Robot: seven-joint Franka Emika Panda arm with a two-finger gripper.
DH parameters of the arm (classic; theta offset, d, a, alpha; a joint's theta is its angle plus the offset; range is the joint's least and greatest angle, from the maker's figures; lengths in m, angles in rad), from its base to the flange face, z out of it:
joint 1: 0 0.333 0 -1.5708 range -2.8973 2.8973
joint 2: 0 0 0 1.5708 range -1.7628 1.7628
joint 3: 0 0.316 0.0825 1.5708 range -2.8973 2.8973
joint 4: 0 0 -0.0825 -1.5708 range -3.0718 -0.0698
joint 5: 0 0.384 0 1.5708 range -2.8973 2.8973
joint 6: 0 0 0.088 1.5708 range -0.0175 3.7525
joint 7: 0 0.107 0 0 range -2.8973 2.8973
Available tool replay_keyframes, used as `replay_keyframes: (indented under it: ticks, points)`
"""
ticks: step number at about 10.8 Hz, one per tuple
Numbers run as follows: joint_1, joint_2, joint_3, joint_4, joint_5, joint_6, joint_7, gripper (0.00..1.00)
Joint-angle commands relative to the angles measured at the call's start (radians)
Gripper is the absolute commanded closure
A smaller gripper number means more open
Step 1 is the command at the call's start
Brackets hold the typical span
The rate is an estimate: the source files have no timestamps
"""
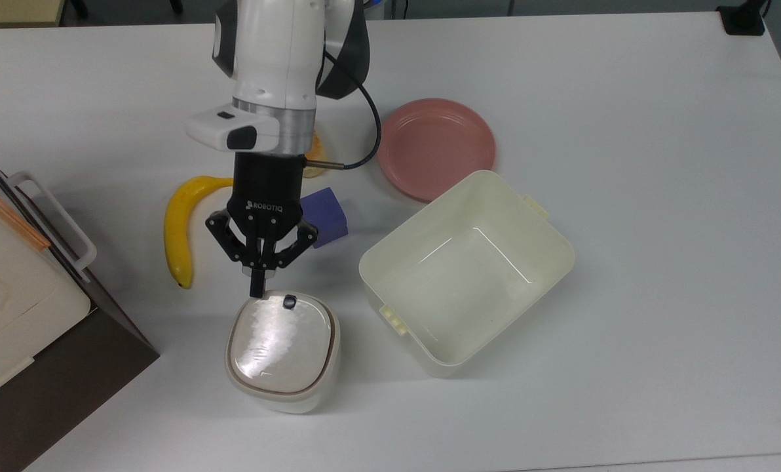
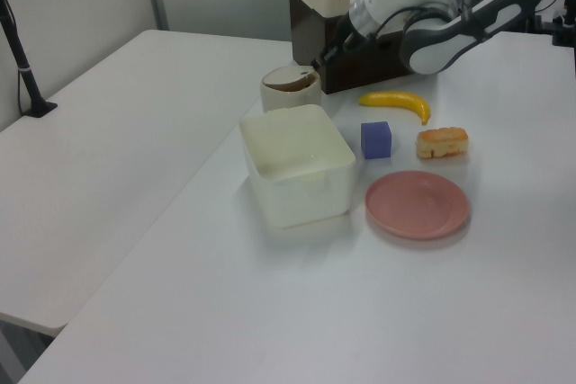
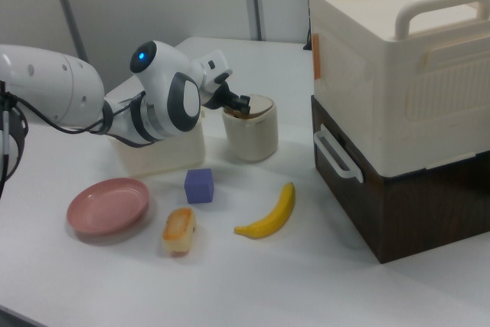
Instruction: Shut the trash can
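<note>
A white bench [image 1: 626, 131] carries the trash can [image 1: 282, 351] near the top view's lower left, beside a cream tub [image 1: 466, 272]. The clenched end effector [image 1: 257, 288] touches its lid edge.

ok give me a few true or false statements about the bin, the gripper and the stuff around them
1. The gripper is at the button edge of the trash can lid. True.
2. The trash can's lid sits flat and fully shut. False: in the left view it is tilted, with a dark gap under its raised edge.
3. The pink plate holds the banana. False: the plate holds nothing and the banana lies on the table.
4. The purple cube lies between the banana and the cream tub in the top view. True.
5. The cream tub has a lid on it. False: it is open-topped.
</note>
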Motion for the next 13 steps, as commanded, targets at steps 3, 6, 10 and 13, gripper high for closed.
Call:
replay_keyframes:
  ticks: [3,6,10,13]
  points:
    - [0.003,0.059,0.0,0.058,-0.066,0.058,0.012,1.0]
    - [0.002,0.087,0.0,0.136,-0.065,0.058,0.012,1.0]
    - [-0.001,0.105,0.0,0.141,-0.09,0.107,0.009,1.0]
    - [-0.006,0.13,0.0,0.141,-0.143,0.155,0.008,1.0]
